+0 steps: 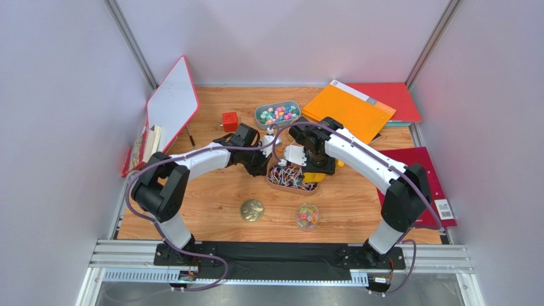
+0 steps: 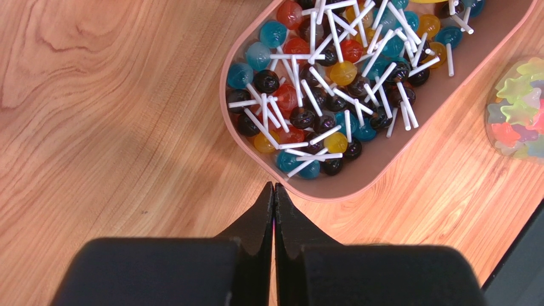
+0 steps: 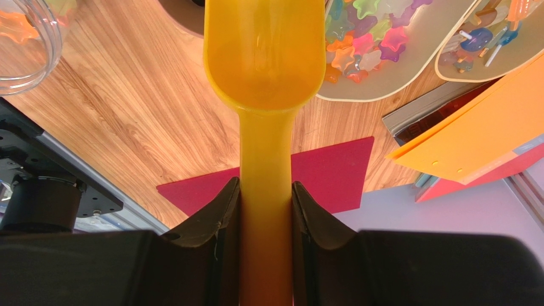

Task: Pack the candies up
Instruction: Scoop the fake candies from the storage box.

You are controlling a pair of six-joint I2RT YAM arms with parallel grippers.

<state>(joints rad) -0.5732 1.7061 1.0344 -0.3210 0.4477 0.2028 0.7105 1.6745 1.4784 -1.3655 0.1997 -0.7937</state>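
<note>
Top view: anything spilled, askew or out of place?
No spill visible: lollipops sit inside the pink tray, star candies inside the grey tray. The gold lid lies left of the open jar. The whiteboard and a few books lean against the left wall.

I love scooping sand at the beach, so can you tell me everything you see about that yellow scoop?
The yellow scoop looks like smooth, shiny plastic, with a deep rounded bowl and a long straight handle. The right pincer is shut on the handle, a black finger on each side. The bowl points away from the pincer, over the wooden table, beside a tray of star-shaped candies. No candy shows in it. Its far tip is out of the picture.
</note>
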